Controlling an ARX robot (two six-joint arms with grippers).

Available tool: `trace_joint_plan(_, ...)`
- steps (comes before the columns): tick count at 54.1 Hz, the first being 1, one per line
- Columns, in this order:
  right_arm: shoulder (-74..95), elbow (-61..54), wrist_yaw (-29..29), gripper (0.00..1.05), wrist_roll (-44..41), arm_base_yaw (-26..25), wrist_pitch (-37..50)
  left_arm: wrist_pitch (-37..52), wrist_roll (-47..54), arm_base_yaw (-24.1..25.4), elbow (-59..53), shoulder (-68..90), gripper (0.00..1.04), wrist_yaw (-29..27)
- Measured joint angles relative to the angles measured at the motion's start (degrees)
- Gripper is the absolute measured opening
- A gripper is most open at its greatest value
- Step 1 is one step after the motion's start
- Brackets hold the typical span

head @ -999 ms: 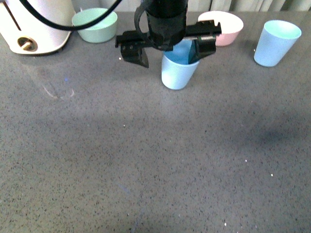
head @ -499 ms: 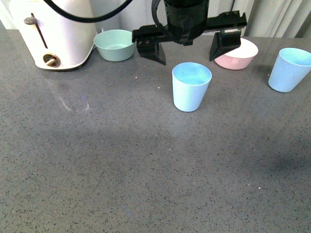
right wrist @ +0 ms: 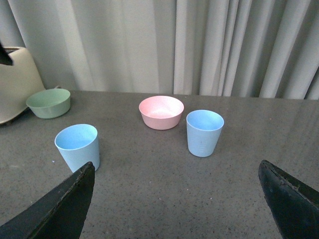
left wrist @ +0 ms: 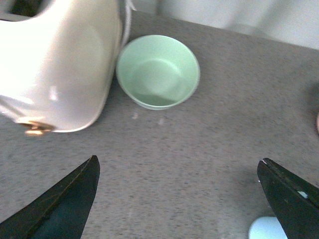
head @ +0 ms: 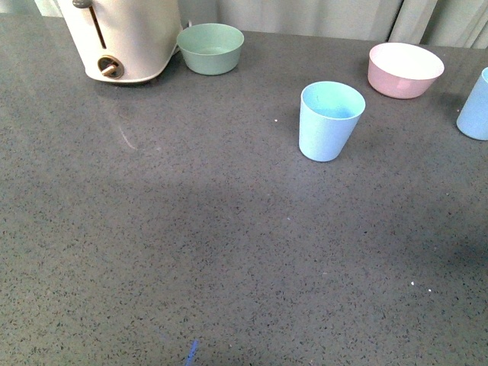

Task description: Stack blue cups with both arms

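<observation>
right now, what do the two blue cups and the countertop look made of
Middle blue cup and right blue cup: probably matte plastic; even colour, thin rims, no sharp glints. Countertop: likely polished stone or composite; grey, finely speckled, faintly reflecting the white toaster.

It looked like a home kitchen: a grey speckled stone counter [head: 229,267] carried a cream toaster [head: 126,38] at 11 o'clock, a green bowl [head: 210,47] just beside it, a pink bowl [head: 405,69] at 1 o'clock and a blue cup [head: 329,120], with pale curtains [right wrist: 199,45] behind.
</observation>
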Motion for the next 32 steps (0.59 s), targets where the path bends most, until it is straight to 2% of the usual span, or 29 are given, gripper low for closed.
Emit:
trace_joint_plan(3,0.0,0.0,-0.07,0.96,0.0,0.0,0.0,19.04,6.56,0.85,-13.44,-6.62,0.85,-7.58)
trace_joint_plan(5,0.0,0.0,-0.15,0.96,0.0,0.0,0.0,31.04,10.62,1.9,-21.92,-11.15,0.78,-7.61)
trace_joint_plan(6,0.0,0.0,-0.13,0.96,0.02,0.0,0.0,39.95,13.14,2.91,-28.28,-14.8,0.72,-6.56)
trace_joint_plan(10,0.0,0.0,0.02,0.96,0.02,0.0,0.0,55.45,16.87,6.38,-43.1,-25.29,0.58,-3.63)
trace_joint_plan(13,0.0,0.0,0.02,0.96,0.02,0.0,0.0,58.36,18.29,9.07,-51.21,-32.76,0.49,-1.27)
trace_joint_plan(15,0.0,0.0,0.02,0.96,0.0,0.0,0.0,58.01,19.08,12.46,-60.11,-41.7,0.38,1.33)
trace_joint_plan(19,0.0,0.0,-0.04,0.96,0.0,0.0,0.0,58.6,19.65,15.61,-71.04,-51.23,0.21,2.73)
trace_joint_plan(25,0.0,0.0,-0.17,0.96,0.0,0.0,0.0,59.43,19.91,16.55,-76.72,-55.12,0.03,4.87)
trace_joint_plan(32,0.0,0.0,-0.07,0.96,0.0,0.0,0.0,59.74,20.2,17.68,-81.2,-58.66,0.02,6.4)
